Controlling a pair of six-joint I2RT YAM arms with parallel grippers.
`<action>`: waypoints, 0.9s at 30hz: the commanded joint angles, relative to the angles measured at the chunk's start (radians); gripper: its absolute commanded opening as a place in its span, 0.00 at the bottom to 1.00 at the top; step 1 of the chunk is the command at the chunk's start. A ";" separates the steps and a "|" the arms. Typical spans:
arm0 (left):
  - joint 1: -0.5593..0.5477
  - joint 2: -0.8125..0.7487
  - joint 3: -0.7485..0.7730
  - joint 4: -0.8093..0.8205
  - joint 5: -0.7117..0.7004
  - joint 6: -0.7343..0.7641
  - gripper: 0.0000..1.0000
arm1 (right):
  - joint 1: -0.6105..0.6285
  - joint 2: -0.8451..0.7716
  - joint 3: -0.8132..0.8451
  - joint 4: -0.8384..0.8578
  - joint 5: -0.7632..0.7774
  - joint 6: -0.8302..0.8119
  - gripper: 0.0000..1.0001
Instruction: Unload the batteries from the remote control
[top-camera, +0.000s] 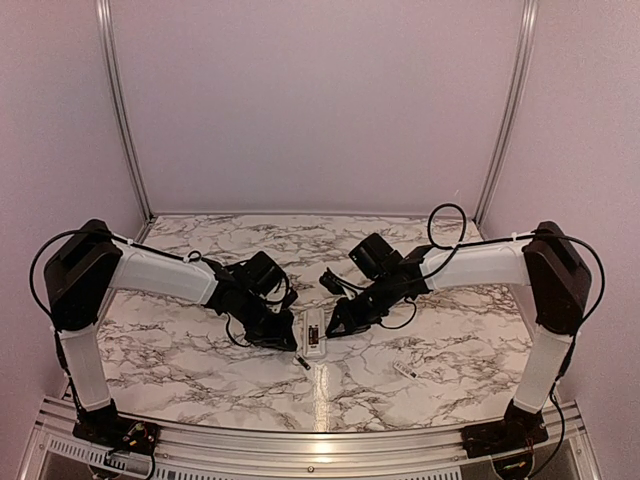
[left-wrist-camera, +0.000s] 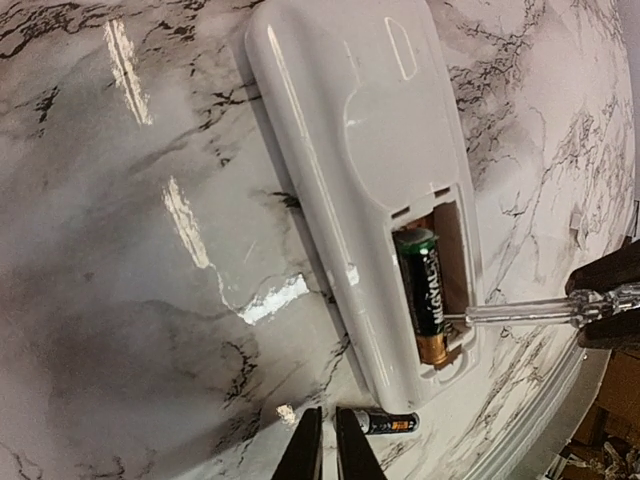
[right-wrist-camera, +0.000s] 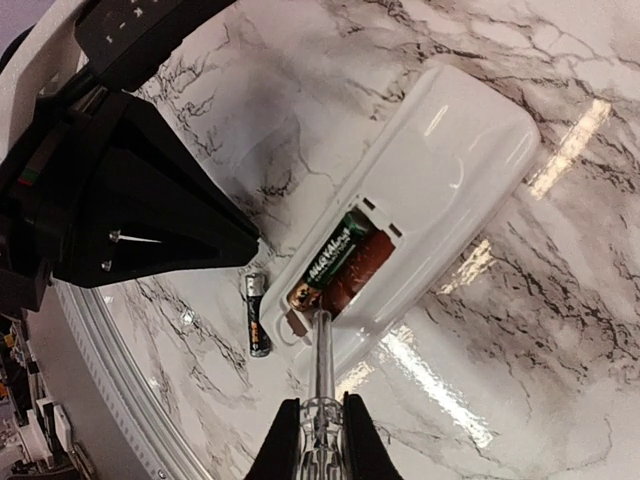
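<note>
The white remote control (top-camera: 314, 333) lies back-up between my grippers, its compartment open. One battery (left-wrist-camera: 422, 292) sits in the recess beside an empty reddish slot; it also shows in the right wrist view (right-wrist-camera: 338, 252). A second battery (left-wrist-camera: 388, 423) lies loose on the table by the remote's end, also in the right wrist view (right-wrist-camera: 257, 315) and the top view (top-camera: 303, 362). My right gripper (right-wrist-camera: 320, 405) is shut on a thin clear-handled rod (right-wrist-camera: 322, 350) whose tip touches the seated battery's copper end. My left gripper (left-wrist-camera: 322, 450) is shut and empty, just left of the loose battery.
A small white flat chip (top-camera: 404, 371) lies on the marble table (top-camera: 200, 350) to the right of the remote. The table's metal front rail (top-camera: 320, 440) runs some way in front of the loose battery. The left gripper's black body (right-wrist-camera: 130, 200) sits close to the remote.
</note>
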 joint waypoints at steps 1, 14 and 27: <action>-0.007 -0.048 -0.044 0.045 -0.017 -0.023 0.07 | 0.030 -0.015 0.044 -0.079 -0.002 0.015 0.00; -0.024 -0.078 -0.115 0.115 -0.027 -0.077 0.07 | 0.033 -0.018 0.095 -0.148 0.054 -0.006 0.00; -0.028 -0.038 -0.051 0.089 -0.024 -0.067 0.07 | 0.032 0.012 0.081 -0.145 0.105 0.013 0.00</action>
